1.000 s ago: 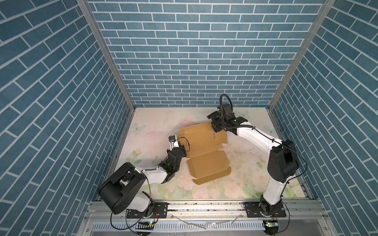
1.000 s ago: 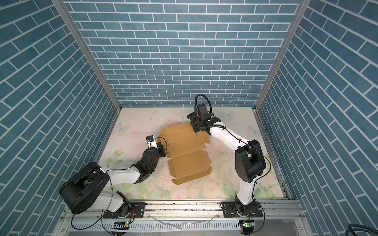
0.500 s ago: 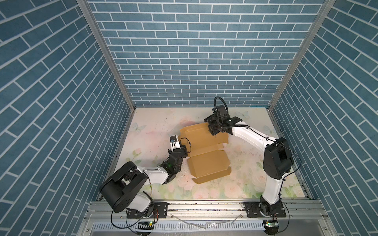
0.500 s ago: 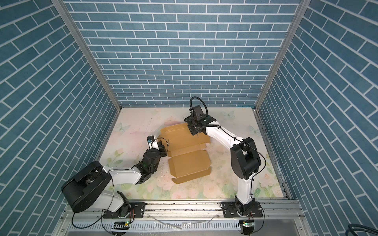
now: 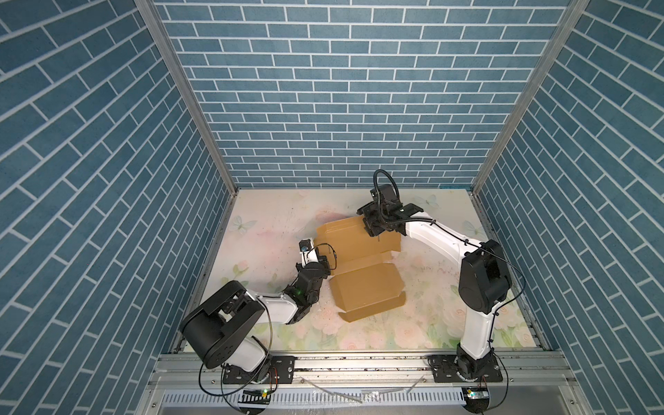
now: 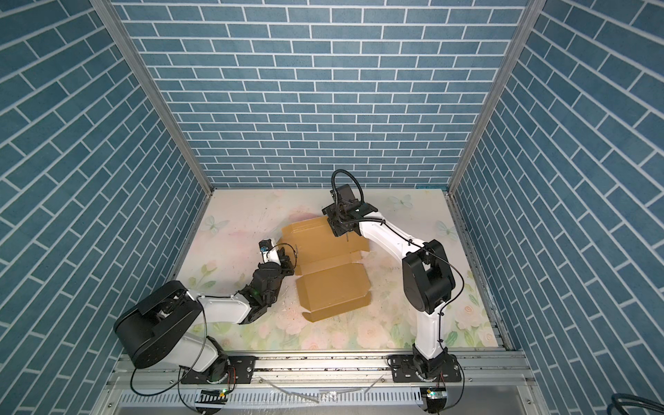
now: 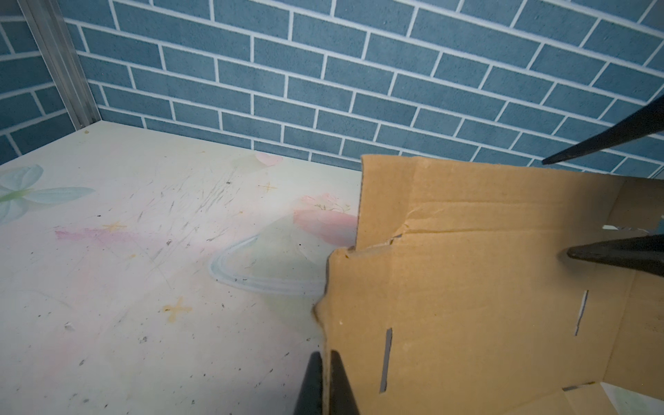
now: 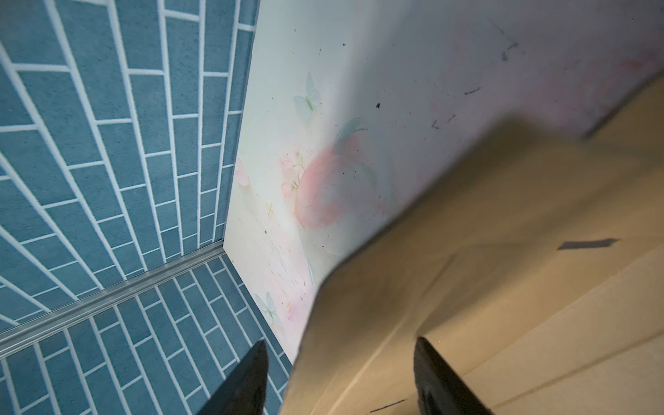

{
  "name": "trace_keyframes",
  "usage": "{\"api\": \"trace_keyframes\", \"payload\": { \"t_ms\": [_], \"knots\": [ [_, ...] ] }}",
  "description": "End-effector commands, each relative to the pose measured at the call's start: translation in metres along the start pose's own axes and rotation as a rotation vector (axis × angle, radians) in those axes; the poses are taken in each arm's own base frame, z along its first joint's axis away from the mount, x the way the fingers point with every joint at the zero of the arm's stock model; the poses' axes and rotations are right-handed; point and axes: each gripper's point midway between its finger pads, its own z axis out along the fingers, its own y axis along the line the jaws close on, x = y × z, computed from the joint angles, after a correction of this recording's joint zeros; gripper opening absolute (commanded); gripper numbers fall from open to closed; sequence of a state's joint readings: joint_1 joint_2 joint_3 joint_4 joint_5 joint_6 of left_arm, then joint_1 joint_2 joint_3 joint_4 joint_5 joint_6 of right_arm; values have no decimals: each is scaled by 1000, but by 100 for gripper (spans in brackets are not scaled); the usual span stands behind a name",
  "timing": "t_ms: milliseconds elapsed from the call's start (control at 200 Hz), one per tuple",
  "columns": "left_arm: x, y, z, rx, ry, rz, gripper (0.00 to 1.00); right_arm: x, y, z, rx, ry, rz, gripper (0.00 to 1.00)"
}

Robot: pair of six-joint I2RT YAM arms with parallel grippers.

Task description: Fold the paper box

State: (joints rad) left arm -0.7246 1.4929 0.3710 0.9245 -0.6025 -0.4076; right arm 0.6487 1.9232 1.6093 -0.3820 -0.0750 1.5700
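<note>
The paper box [image 5: 363,287] [image 6: 330,287] is a brown cardboard sheet, partly folded, lying mid-table in both top views. Its near panel lies flat, with low flaps raised round it. Its far panel tilts upward. My left gripper [image 7: 325,359] [image 5: 327,264] is shut on the sheet's left edge [image 7: 467,287], well above the table. My right gripper [image 8: 341,354] [image 5: 373,230] [image 6: 339,230] is open and straddles the raised far edge of the cardboard [image 8: 503,251], which sits between the fingers [image 8: 431,366]. The left wrist view shows the right gripper's two dark fingers [image 7: 618,253], spread over the far panel.
A floral mat [image 5: 269,222] covers the table. Blue brick walls [image 5: 323,107] close in the back and both sides. A metal rail [image 5: 359,359] with the arm bases runs along the front edge.
My right gripper has shifted a little left along the far edge of the cardboard and its jaws have narrowed slightly. The left gripper has kept its hold in the same place.
</note>
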Motion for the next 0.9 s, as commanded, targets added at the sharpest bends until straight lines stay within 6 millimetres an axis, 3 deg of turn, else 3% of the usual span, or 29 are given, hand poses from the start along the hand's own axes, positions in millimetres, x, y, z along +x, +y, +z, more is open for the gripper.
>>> {"api": "trace_keyframes", "payload": {
  "t_ms": [0,170,635,895],
  "knots": [
    [-5,-2,-1,1,-30,-5,0,3,4,5,2,5,41,64],
    [-5,-2,-1,3,-34,-13,0,3,5,8,1,7,45,62],
    [-8,-2,0,-8,-48,-29,0,5,0,14,-6,14,60,36],
    [-8,1,1,-50,-40,-40,0,10,-3,16,-12,19,61,29]
  ]
}}
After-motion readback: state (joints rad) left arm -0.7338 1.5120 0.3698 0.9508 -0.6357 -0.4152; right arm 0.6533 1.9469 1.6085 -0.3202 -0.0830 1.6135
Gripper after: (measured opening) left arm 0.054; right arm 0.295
